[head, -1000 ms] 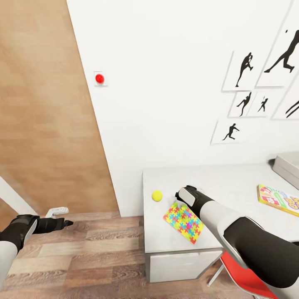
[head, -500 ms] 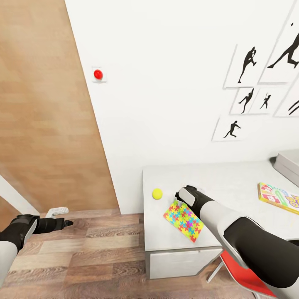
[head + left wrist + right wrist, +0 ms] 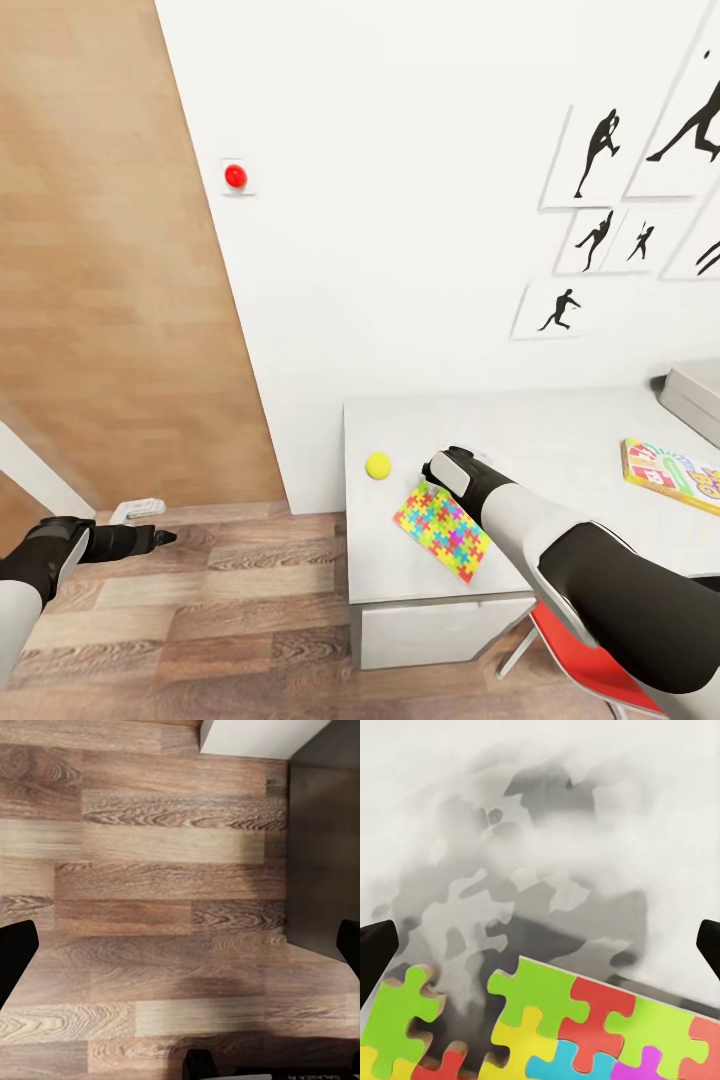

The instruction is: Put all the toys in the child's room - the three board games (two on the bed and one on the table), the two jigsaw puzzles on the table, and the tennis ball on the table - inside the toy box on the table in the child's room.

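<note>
A multicolour jigsaw puzzle (image 3: pixel 443 530) lies flat near the left front corner of the light grey table (image 3: pixel 560 430). The yellow-green tennis ball (image 3: pixel 378 465) rests just left of it. My right gripper (image 3: pixel 434 471) hangs over the puzzle's far corner, to the right of the ball. In the right wrist view the right gripper (image 3: pixel 540 949) is open, with the puzzle's edge (image 3: pixel 570 1027) below and bare tabletop between the fingers. A colourful board game (image 3: pixel 672 476) lies at the table's right. The pale grey toy box (image 3: pixel 695 393) shows at the right edge. My left gripper (image 3: pixel 163 538) is open over the wood floor (image 3: pixel 165 885).
A red chair (image 3: pixel 585 672) stands under my right arm at the table's front. White drawers (image 3: pixel 440 630) sit below the tabletop. A wooden door (image 3: pixel 110 300) fills the left, with a red button (image 3: pixel 235 177) on the white wall. Black silhouette pictures (image 3: pixel 600 160) hang above the table.
The head camera shifted slightly a second ago, so the whole picture moved a little. Both arms, the ball and the puzzle have held still.
</note>
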{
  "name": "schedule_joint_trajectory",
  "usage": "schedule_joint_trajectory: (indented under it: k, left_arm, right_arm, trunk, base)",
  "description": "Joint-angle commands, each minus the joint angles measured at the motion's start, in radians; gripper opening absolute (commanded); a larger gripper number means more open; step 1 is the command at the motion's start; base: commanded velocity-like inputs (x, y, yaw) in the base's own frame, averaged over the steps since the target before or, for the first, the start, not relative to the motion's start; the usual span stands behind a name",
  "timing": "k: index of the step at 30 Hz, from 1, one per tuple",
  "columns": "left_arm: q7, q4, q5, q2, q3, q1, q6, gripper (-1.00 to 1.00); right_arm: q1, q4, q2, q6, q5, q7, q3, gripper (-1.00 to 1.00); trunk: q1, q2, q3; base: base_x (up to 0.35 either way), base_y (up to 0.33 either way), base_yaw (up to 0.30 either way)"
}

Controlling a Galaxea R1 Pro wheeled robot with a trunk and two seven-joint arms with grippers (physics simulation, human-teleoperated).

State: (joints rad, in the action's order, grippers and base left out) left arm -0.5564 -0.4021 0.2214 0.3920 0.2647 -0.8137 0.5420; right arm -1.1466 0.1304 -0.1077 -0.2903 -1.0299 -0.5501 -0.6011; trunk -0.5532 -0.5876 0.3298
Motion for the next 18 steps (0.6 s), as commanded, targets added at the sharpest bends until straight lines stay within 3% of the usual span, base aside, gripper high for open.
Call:
schedule_joint_trajectory:
  k: [1, 18]
  left_arm:
    - [-0.008, -0.001, 0.010, -0.001, 0.008, -0.001, 0.006, 1.00]
    - [-0.008, -0.001, 0.010, -0.001, 0.008, -0.001, 0.006, 1.00]
  right_arm:
    - [-0.001, 0.002, 0.000, -0.007, -0.004, -0.005, -0.008, 1.00]
    - [-0.001, 0.001, 0.002, -0.007, -0.004, -0.005, -0.006, 1.00]
  trunk:
    - [0.000, -0.001, 0.002]
    - [0.000, -0.001, 0.024]
  base:
    - [0.000, 0.000, 0.000]
    - [0.000, 0.000, 0.000]
